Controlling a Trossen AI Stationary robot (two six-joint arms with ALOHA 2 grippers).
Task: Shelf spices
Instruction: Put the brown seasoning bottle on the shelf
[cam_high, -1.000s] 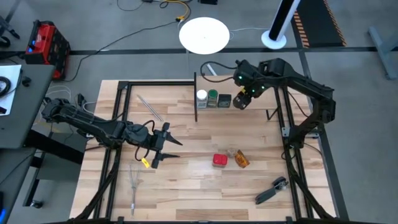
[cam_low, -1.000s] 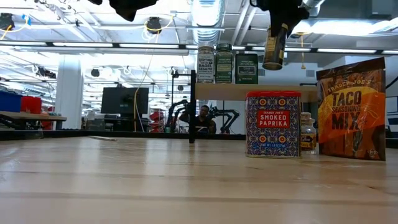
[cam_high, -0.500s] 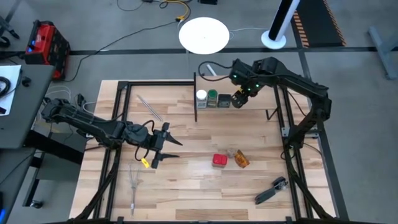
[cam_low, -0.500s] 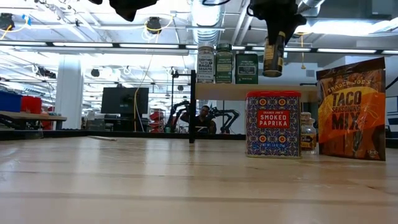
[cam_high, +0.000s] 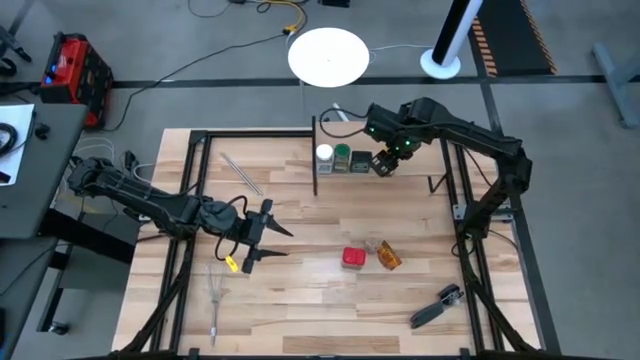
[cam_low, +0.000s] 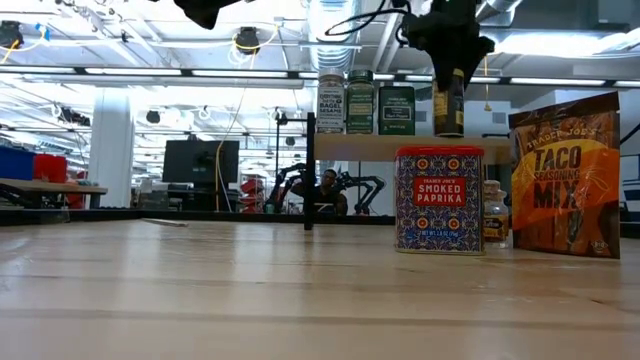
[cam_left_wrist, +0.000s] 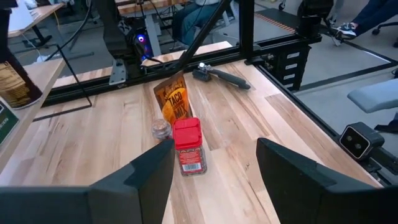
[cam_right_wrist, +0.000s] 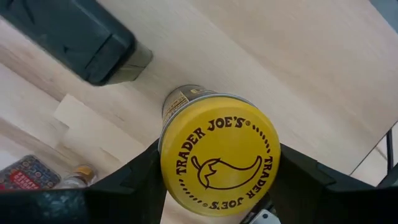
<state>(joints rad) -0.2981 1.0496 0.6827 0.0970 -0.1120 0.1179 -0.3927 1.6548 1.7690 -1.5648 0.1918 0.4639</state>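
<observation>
Behind the plank table (cam_high: 300, 300), right pincer (cam_high: 385, 163) grips a yellow-capped jar (cam_right_wrist: 217, 163); left pincer (cam_high: 268, 233) gapes.

Shelf (cam_low: 400, 147): pale board, black end post. On it, upright in row: white-capped jar (cam_low: 331, 102), green-capped jar (cam_low: 360, 101), dark square tin (cam_low: 396, 109). Yellow-capped jar (cam_right_wrist: 219, 154) upright just beside tin, base at board level; contact with board unclear. On table, close together: red paprika tin (cam_low: 439, 199) upright, small clear jar (cam_low: 492, 213), orange taco packet (cam_low: 565, 175) upright.
</observation>
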